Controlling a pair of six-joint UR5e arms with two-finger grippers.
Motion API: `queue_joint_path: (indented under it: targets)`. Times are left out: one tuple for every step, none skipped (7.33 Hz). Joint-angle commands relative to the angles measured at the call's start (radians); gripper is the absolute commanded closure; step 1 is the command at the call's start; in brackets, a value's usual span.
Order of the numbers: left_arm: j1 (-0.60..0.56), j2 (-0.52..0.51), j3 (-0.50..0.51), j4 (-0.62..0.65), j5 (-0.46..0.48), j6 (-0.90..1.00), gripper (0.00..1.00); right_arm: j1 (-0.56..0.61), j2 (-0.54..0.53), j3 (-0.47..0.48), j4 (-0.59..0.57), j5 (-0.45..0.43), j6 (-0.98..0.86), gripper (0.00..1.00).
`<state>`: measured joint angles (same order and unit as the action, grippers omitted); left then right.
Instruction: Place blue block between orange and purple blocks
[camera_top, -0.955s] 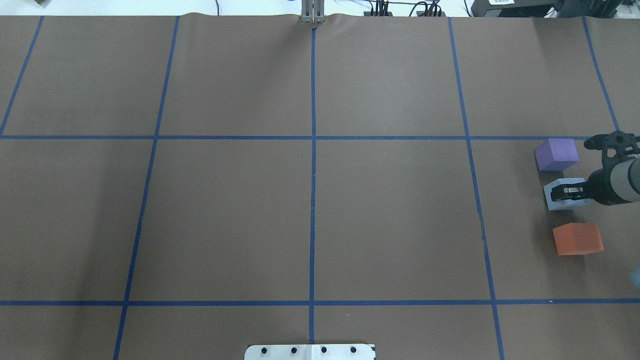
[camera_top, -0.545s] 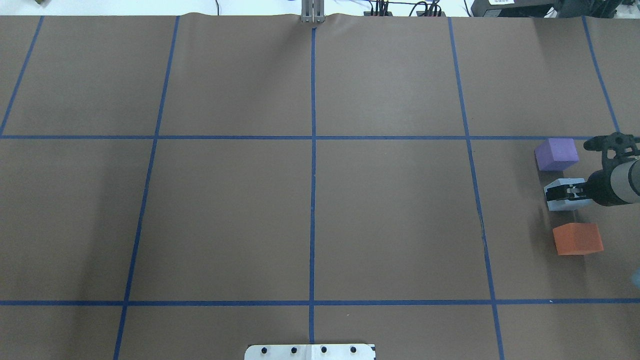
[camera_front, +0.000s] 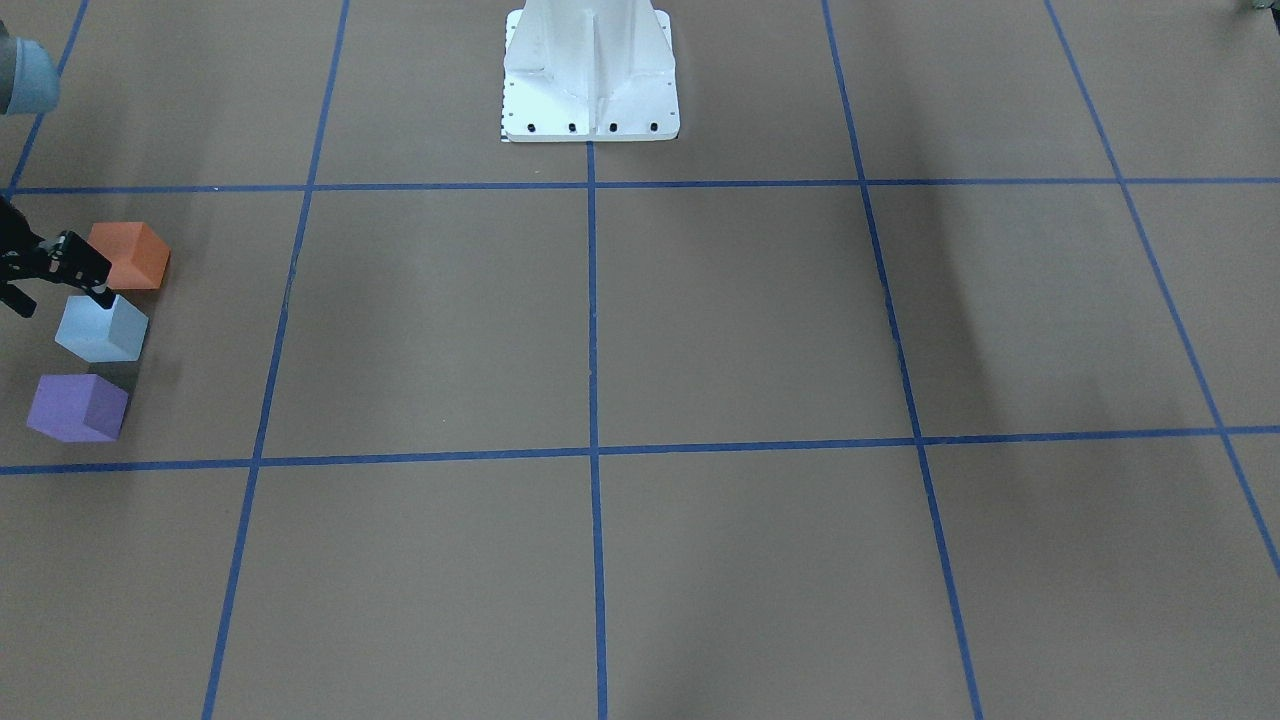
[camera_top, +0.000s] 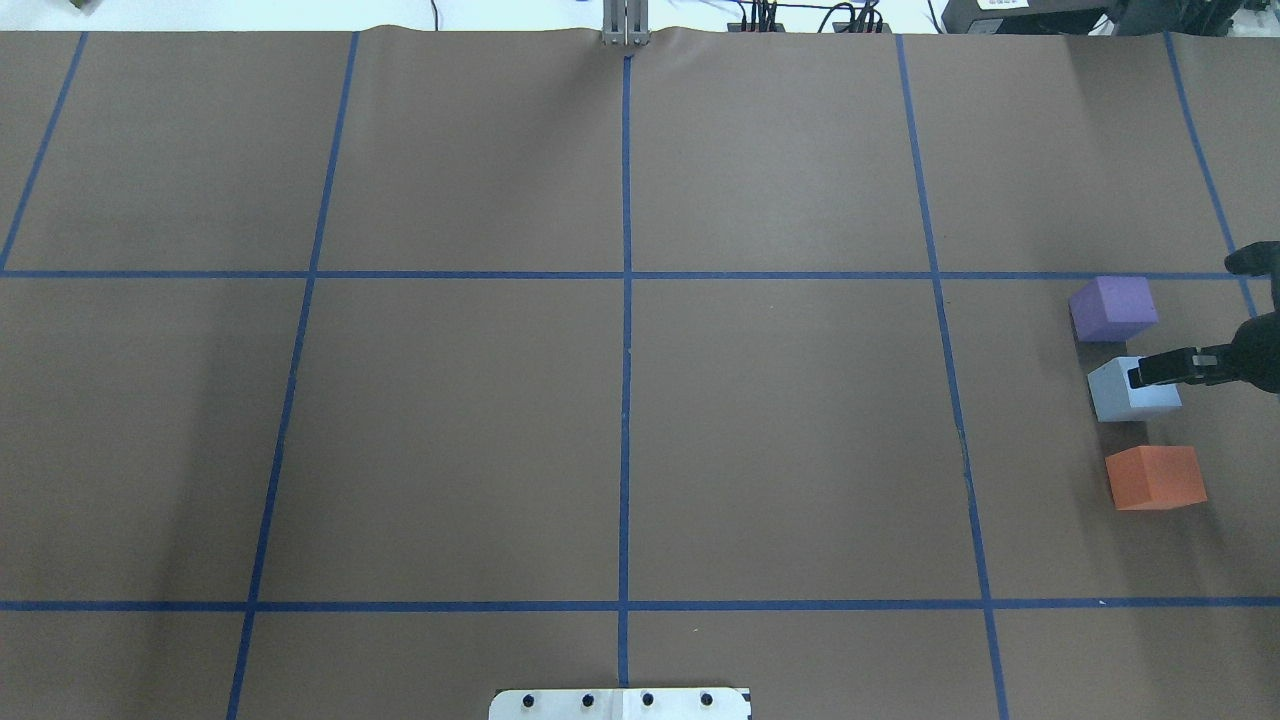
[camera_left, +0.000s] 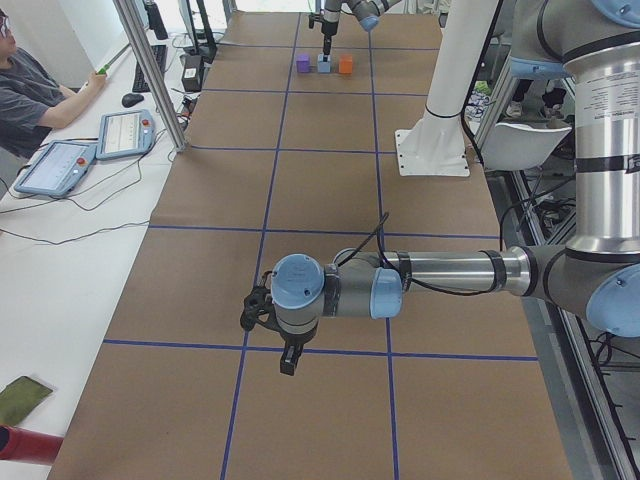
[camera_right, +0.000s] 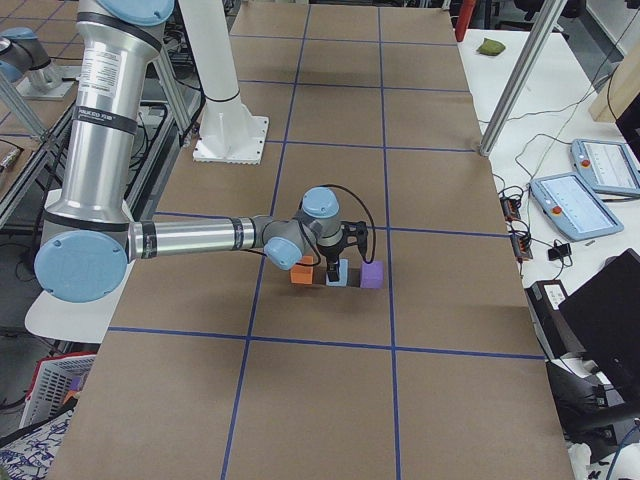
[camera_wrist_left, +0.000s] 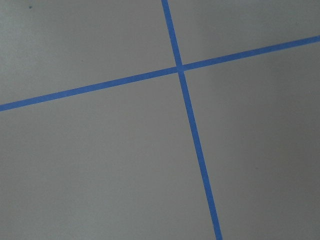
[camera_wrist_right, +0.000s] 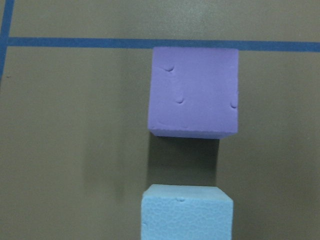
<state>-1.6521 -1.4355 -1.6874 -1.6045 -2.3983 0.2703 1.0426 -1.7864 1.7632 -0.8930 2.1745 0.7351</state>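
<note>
The left end effector (camera_left: 288, 365) hangs over the counter (camera_top: 620, 440); how far open, I cannot tell. The blue block (camera_top: 1125, 395) rests between orange block (camera_top: 1155, 478) and purple block (camera_top: 1113, 308). The right end effector (camera_front: 65, 298) hovers over it, fingers spread, holding nothing.

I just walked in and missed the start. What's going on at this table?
The blue block sits on the table in a row between the purple block and the orange block, with a gap on each side. The right gripper hangs just over the blue block, apparently open and not holding it. The left gripper hovers over bare table far from the blocks, handling nothing. The placing looks done.
</note>
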Motion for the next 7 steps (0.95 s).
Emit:
queue_joint_path:
  targets:
    - [0.0,0.001,0.0,0.0,-0.002,0.001,0.0,0.222,-0.007,0.002,-0.18,0.115,-0.376,0.01]
    - [0.0,0.001,0.0,0.0,-0.002,0.001,0.0,0.329,-0.002,0.008,-0.295,0.146,-0.549,0.0]
    - [0.0,0.003,0.0,0.0,-0.002,0.001,0.0,0.402,-0.004,0.036,-0.408,0.146,-0.668,0.01]
    - [0.0,0.003,0.0,0.0,-0.002,0.001,0.0,0.462,0.001,0.097,-0.573,0.146,-0.759,0.01]
    - [0.0,0.003,0.0,0.0,-0.002,0.001,0.0,0.49,0.001,0.094,-0.668,0.134,-0.814,0.01]
    - [0.0,0.001,0.0,0.001,-0.005,0.001,0.0,0.499,-0.005,0.094,-0.662,0.145,-0.819,0.01]
    - [0.0,-0.002,0.002,-0.002,-0.008,0.001,0.0,0.499,-0.025,0.094,-0.652,0.145,-0.818,0.01]
